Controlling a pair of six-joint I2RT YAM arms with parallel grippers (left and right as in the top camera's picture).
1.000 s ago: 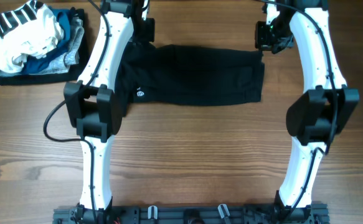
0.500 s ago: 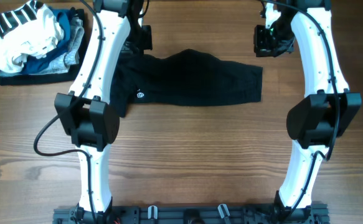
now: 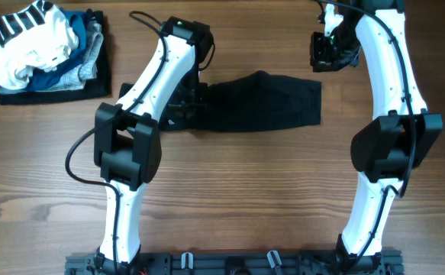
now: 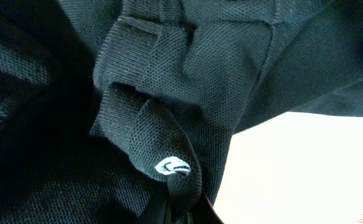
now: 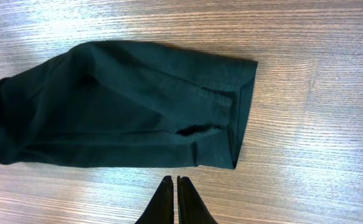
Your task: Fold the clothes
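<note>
The left gripper (image 4: 177, 209) is clenched on a pinch of the black garment (image 3: 260, 103); in the left wrist view its dark fingertips are seen closed on a gathered ridge of mesh-like fabric, just below a small white logo (image 4: 172, 166). Around the grip the cloth is bunched into several overlapping pleats, and a bright patch of table shows beyond the edge of the cloth.

The right gripper (image 5: 176, 200) is shut with its tips pressed together and nothing between them. It is held over bare wood just beside the garment's right end, whose stitched hem (image 5: 243, 112) lies flat.

From overhead, the garment is seen as a narrow dark band near the far edge of the wooden table (image 3: 245, 191), between the two arms. Its right part is spread flat, while its left part is drawn up and crumpled under the left arm. A separate stack of white, striped, blue and grey garments (image 3: 39, 50) sits at the far left corner, only a small gap from the black garment.

The folding is judged to be partly done: the garment appears already narrowed lengthwise, and a crosswise fold seems to be in hand. The gathered left end remains to be laid over the flat right part, smoothed and let go.
</note>
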